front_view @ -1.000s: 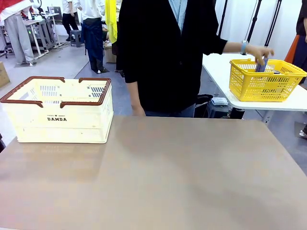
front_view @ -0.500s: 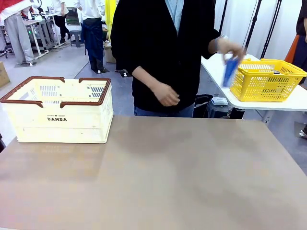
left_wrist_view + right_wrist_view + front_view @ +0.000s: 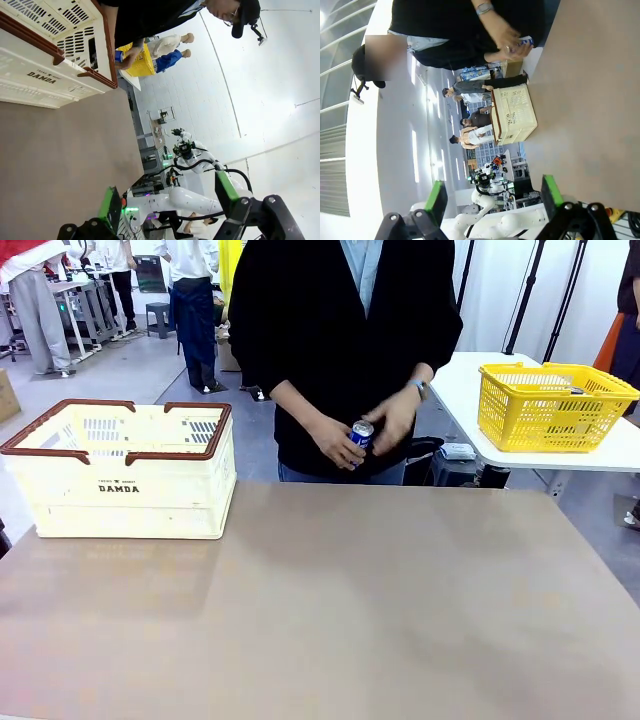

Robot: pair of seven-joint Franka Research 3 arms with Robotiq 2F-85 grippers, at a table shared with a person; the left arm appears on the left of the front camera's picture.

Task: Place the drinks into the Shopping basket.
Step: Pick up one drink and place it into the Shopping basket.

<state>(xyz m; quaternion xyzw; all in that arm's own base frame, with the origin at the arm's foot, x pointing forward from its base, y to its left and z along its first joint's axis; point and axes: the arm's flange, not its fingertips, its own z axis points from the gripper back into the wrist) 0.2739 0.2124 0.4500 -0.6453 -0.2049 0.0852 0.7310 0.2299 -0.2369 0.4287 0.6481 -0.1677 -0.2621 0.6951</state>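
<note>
A person at the far side of the table holds one of the drinks, a blue and silver can [image 3: 360,434], in both hands just beyond the far table edge. The same can [image 3: 524,41] shows in the right wrist view and, small, as the can [image 3: 118,55] in the left wrist view. The cream Shopping basket [image 3: 130,505] with a brown rim stands on the table's far left; it is also seen as the basket [image 3: 30,75] and the basket [image 3: 512,115]. My left gripper [image 3: 167,205] and right gripper [image 3: 492,200] are open with nothing between their fingers, well away from both.
A bright yellow mesh basket [image 3: 555,410] sits on a white side table at the far right. The brown table [image 3: 380,610] is bare in the middle and front. Other people stand far off at the back left.
The person lifted the blue can out of the yellow basket and swung it left in front of the body, where both hands now hold it. My grippers have stayed open.
</note>
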